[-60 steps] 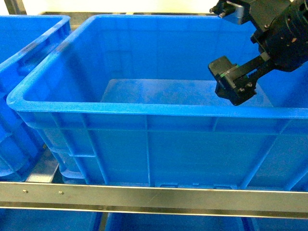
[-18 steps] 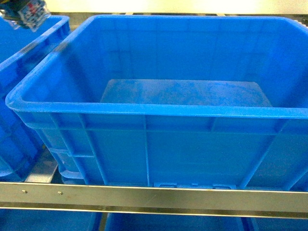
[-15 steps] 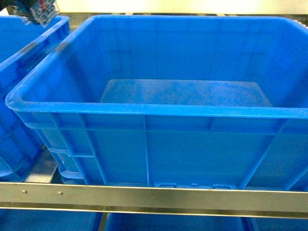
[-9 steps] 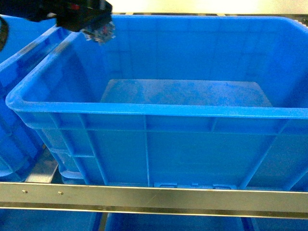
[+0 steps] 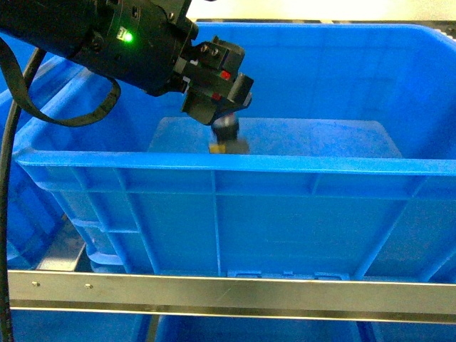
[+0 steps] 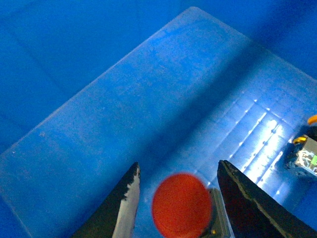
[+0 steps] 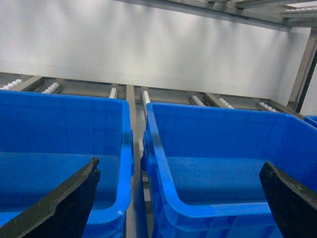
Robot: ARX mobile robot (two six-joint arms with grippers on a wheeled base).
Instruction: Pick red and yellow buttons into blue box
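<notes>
Two grippers figure here, but only the left gripper shows in the head view, reaching from the upper left down into the blue box, above the left part of its floor. Just below its tip hangs a small dark body with a pale base, the red button; from this side its cap is hidden by the black housing and cannot be seen.

From the left wrist camera the red cap is blurred and sits between the two dark fingers, with visible blue gaps on either side, so the jaws stand apart and are not touching the cap. Whether the button is resting on the floor or in the air cannot be told. Its clear base is partly cut off by the lower edge. At the right edge of that view lies the yellow button on the box floor, only its orange rim and grey body showing, the rest cut off.

The right gripper is well apart from all this, its fingers spread wide and nothing between them, facing two blue crates on a roller shelf.
</notes>
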